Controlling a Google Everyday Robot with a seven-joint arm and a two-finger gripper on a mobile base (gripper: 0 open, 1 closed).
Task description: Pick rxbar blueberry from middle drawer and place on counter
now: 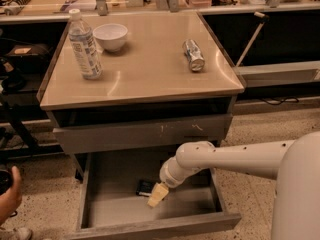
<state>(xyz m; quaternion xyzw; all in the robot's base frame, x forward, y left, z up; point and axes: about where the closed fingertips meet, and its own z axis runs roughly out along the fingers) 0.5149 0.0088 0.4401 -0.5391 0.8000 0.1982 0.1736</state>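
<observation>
Hovering gripper (pixel 157 195) beside flat rxbar blueberry (pixel 144 187)

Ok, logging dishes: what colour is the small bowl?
White round bowl, camera view; pincer is down in the open grey drawer.

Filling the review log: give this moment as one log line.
gripper: inside open grey middle drawer, next to bar | small dark-wrapped rxbar blueberry: on drawer floor | glossy beige counter: no bar yet

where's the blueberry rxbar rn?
Camera view: dark flat snack bar lies in the open grey middle drawer; the cream hand is just right of it.
</observation>
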